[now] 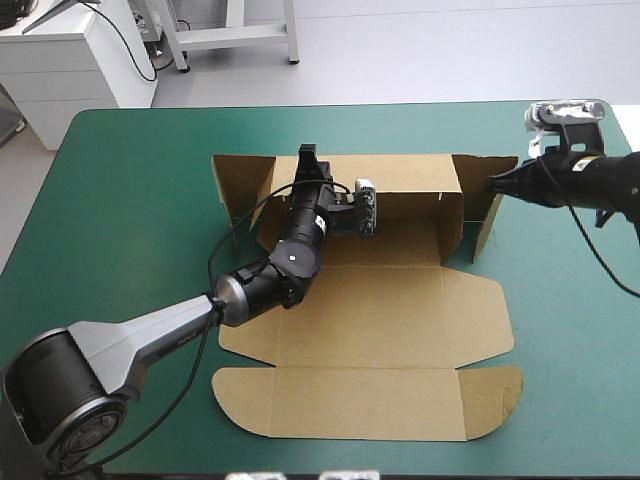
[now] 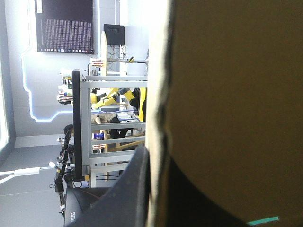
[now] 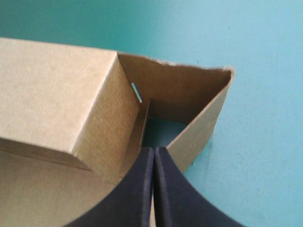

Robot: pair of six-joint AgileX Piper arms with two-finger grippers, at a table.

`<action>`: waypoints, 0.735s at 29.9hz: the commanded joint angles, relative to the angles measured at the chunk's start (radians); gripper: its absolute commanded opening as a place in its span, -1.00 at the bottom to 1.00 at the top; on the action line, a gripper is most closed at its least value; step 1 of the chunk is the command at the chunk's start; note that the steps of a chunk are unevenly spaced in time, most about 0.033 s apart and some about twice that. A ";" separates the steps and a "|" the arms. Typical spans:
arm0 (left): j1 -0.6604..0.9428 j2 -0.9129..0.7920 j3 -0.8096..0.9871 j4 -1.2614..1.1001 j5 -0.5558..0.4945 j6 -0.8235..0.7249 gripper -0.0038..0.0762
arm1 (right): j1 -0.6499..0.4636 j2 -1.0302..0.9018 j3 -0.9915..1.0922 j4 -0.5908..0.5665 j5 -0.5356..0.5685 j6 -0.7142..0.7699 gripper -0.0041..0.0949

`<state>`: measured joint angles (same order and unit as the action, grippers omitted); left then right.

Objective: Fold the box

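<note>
The box (image 1: pixel 380 330) lies in the middle of the surface (image 1: pixel 120 200), its far wall standing and its near panels flat. The left hand (image 1: pixel 309 158) pinches that wall's top edge towards its left end. The right hand (image 3: pixel 154 151), fingers pressed together, has its tip above the raised right end flap.

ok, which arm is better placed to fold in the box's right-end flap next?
Right. The right gripper, shut, sits above that flap; the left gripper is clamped on the raised far wall, probably holding it up.
</note>
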<state>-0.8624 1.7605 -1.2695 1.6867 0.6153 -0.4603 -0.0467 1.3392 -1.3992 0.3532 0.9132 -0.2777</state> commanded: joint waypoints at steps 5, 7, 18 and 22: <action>-0.005 -0.041 -0.021 0.057 0.045 -0.044 -0.92 | -0.008 0.155 -0.251 0.017 -0.043 0.000 -0.95; -0.005 -0.041 -0.021 0.057 0.045 -0.044 -0.92 | -0.008 0.215 -0.318 0.017 -0.023 0.000 -0.95; -0.005 -0.041 -0.021 0.053 0.043 -0.044 -0.92 | -0.008 0.436 -0.501 -0.001 0.077 0.016 -0.95; -0.005 -0.041 -0.021 0.053 0.051 -0.053 -0.92 | -0.006 0.461 -0.501 -0.035 0.165 0.002 -0.93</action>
<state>-0.8624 1.7641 -1.2677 1.7121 0.6247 -0.4884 -0.0467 1.8371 -1.8644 0.3301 1.0521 -0.2630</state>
